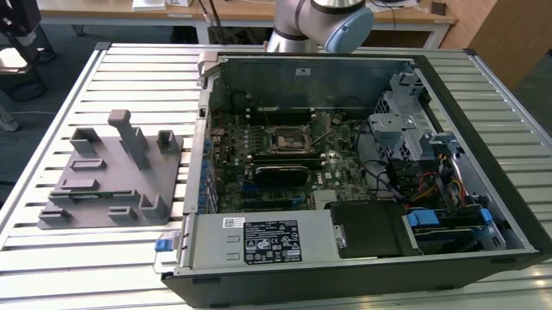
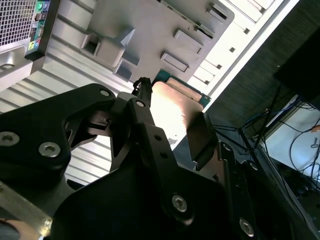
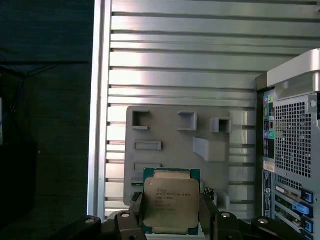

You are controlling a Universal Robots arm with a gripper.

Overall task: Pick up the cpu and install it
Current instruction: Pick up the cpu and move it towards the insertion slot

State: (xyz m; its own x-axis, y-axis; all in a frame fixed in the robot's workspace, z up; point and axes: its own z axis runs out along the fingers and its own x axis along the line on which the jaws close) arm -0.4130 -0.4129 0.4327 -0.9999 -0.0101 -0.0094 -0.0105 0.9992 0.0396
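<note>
Pinching the cpu by two opposite edges in the jaws of the gripper, holding it flat above the grey tray on the slatted counter, socket lying inside the open case to the exterior view's right of that tray.

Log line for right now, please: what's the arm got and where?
gripper: jaws shut on cpu | cpu: held clear of grey tray | install: not done, cpu outside computer case
</note>
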